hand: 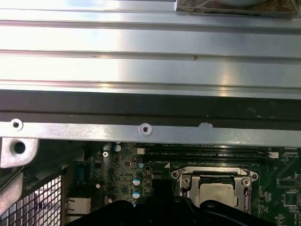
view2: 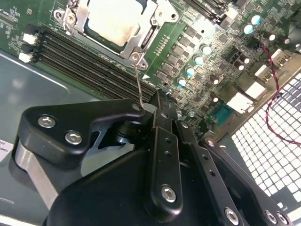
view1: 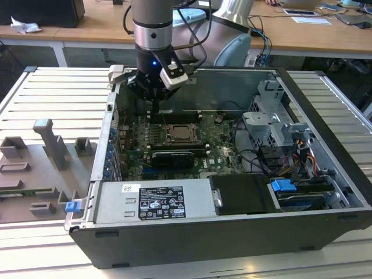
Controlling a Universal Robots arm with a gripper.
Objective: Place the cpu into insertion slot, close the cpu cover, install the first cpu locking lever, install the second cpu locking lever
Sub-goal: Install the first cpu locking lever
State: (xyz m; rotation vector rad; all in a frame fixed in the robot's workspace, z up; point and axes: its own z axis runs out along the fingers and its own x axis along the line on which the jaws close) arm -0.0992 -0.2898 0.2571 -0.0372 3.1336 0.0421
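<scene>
The cpu (view1: pixel 181 134) sat in the insertion slot (view1: pixel 169 141) on the motherboard, my gripper (view1: pixel 157 100) hovering just behind it in the exterior view. In the second wrist view my gripper (view2: pixel 157 110) was pinched narrow around a thin lever (view2: pixel 138 84) beside the cpu (view2: pixel 113 21). In the first wrist view, the cpu (hand: pixel 215 192) lay under its cpu cover (hand: pixel 186 181).

A white printed label (view1: pixel 160 201) sits on the power supply housing (view1: pixel 116 206); its print is not legible.
</scene>
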